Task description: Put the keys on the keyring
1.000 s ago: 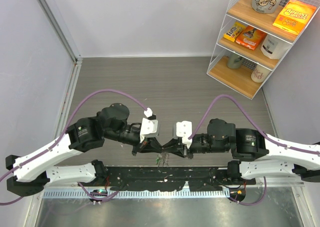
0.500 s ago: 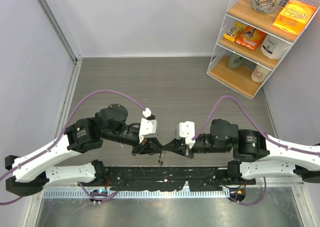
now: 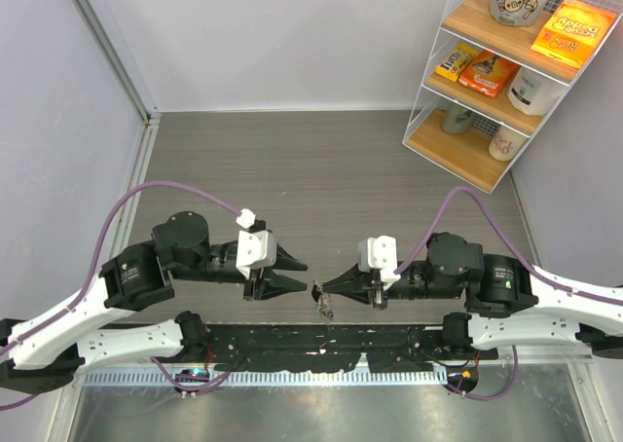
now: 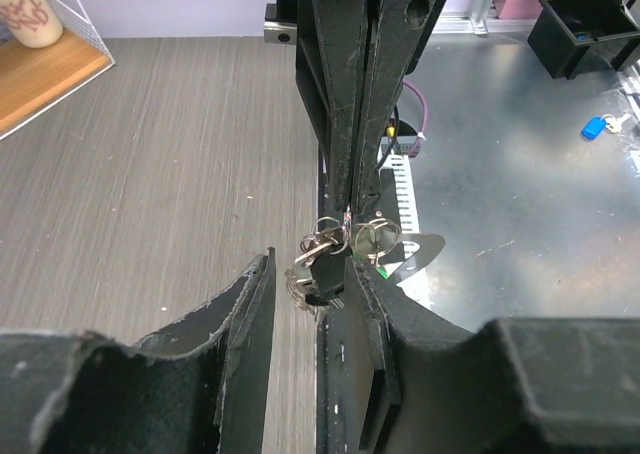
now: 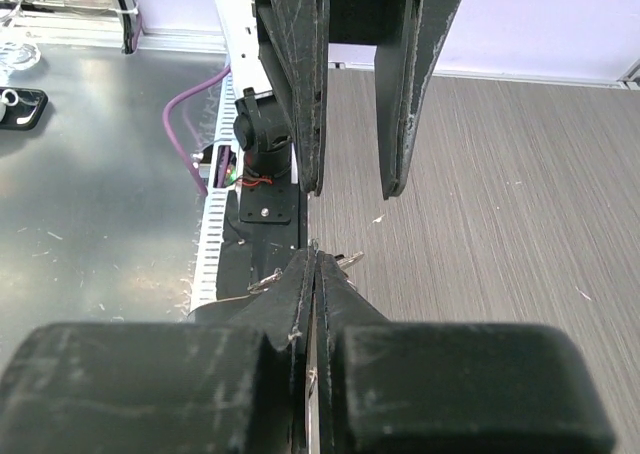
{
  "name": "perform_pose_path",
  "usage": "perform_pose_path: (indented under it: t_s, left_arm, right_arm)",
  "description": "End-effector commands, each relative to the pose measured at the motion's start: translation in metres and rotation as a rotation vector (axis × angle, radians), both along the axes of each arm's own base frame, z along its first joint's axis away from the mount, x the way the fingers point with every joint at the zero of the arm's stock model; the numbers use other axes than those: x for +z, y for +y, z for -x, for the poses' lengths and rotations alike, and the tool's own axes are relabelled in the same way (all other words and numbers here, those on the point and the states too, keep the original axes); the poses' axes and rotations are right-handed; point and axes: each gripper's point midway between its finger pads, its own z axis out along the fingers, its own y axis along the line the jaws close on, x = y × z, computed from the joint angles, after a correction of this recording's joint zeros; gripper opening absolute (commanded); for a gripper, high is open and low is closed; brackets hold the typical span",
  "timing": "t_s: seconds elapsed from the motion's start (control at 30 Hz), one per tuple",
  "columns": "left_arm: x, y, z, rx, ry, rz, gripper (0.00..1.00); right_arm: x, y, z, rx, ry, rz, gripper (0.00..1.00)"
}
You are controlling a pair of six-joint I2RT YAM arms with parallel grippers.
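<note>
My right gripper point(image 3: 315, 291) is shut on the keyring, a thin silvery loop point(image 4: 379, 238) with a bit of green under it. The small keys point(image 3: 326, 311) dangle below the tips, over the table's near edge. In the left wrist view, keys point(image 4: 306, 272) bunch just beyond my own fingertips point(image 4: 262, 274). My left gripper point(image 3: 305, 275) stands open a short way left of the ring, touching nothing. In the right wrist view my right gripper point(image 5: 314, 254) is pressed shut, with key tips point(image 5: 347, 260) poking out beside it. The left gripper's spread fingers point(image 5: 300, 84) face it.
A wire shelf point(image 3: 506, 62) with boxes and mugs stands at the back right. The black base rail point(image 3: 321, 340) runs along the near edge under the keys. Beyond it is a metal bench point(image 4: 540, 204) with a small blue item point(image 4: 595, 127).
The left gripper opened, let go and drew back to the left. The right gripper closed on the ring and shifted slightly right, and it alone holds the bunch now.
</note>
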Motion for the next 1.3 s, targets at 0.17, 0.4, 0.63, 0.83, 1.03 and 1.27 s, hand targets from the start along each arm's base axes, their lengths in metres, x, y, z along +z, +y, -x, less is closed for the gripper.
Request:
perform_pose_path:
  t_s: [0.17, 0.4, 0.63, 0.83, 1.03, 1.27]
  left_arm:
    - [0.007, -0.018, 0.004, -0.052, 0.02, 0.06, 0.35]
    - [0.001, -0.02, 0.008, -0.078, 0.029, 0.063, 0.28]
    - [0.003, -0.02, 0.008, -0.081, 0.026, 0.074, 0.22]
    - [0.005, -0.022, 0.008, -0.083, 0.025, 0.08, 0.2]
    - [0.005, -0.019, 0.005, -0.062, 0.02, 0.081, 0.23]
    - [0.007, 0.001, -0.039, 0.23, -0.038, 0.107, 0.39]
  right_arm:
    - [0.043, 0.0, 0.001, 0.007, -0.029, -0.17, 0.05]
    - [0.056, -0.003, 0.001, 0.004, -0.04, -0.234, 0.05]
    - [0.063, -0.003, 0.0, -0.001, -0.047, -0.265, 0.05]
    - [0.069, -0.002, 0.002, 0.005, -0.049, -0.299, 0.05]
    - [0.068, -0.005, -0.005, -0.031, -0.066, -0.337, 0.05]
    - [0.065, -0.013, -0.032, -0.194, -0.058, -0.32, 0.05]
